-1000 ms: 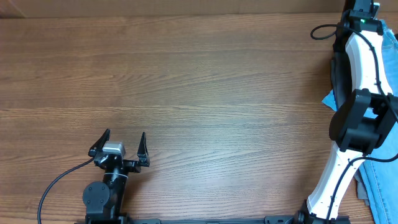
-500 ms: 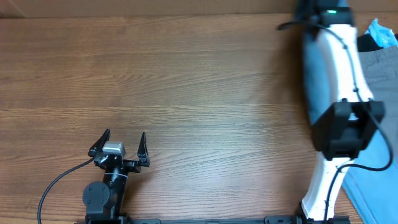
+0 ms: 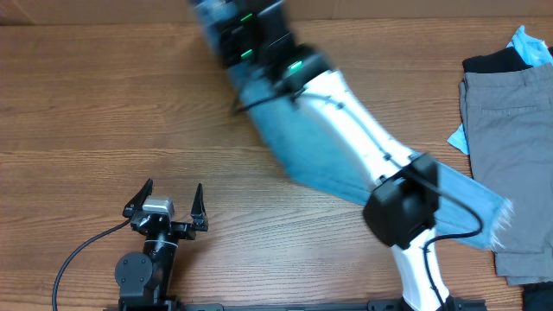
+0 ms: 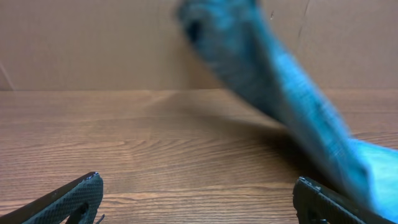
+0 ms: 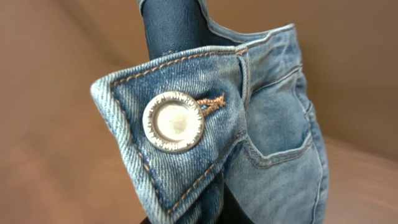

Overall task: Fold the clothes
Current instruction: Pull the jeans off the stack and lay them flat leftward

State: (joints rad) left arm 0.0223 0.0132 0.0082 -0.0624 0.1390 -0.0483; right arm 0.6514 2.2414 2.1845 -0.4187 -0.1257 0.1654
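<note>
Overhead, the right arm (image 3: 346, 112) reaches from the bottom edge right of centre diagonally up to the top of the frame left of centre, and it is blurred. Its right tool (image 3: 216, 15) sits at the top edge, clenched on the light-blue jeans (image 3: 320, 168). The denim runs beneath the arm as a long band, from the tool down to a frayed end at the lower right, near the grey shorts (image 3: 510, 130). The shorts lie flat along the right edge of the wooden counter (image 3: 104, 95). A black garment (image 3: 491, 62) shows just above them in the upper right.

In the right wrist view the jeans fill the middle of the frame. The folded waistband (image 5: 180, 162) is in the centre with its metal button (image 5: 173, 122) facing the camera, and a pocket (image 5: 283, 124) is to the right.

The left tool (image 3: 171, 197) rests in the lower left of the overhead view, released, its fingers spread wide with nothing between them. It is well apart from the clothes. In the left wrist view the jeans appear as a blurred blue streak from the top centre to the right edge, above bare wood.
</note>
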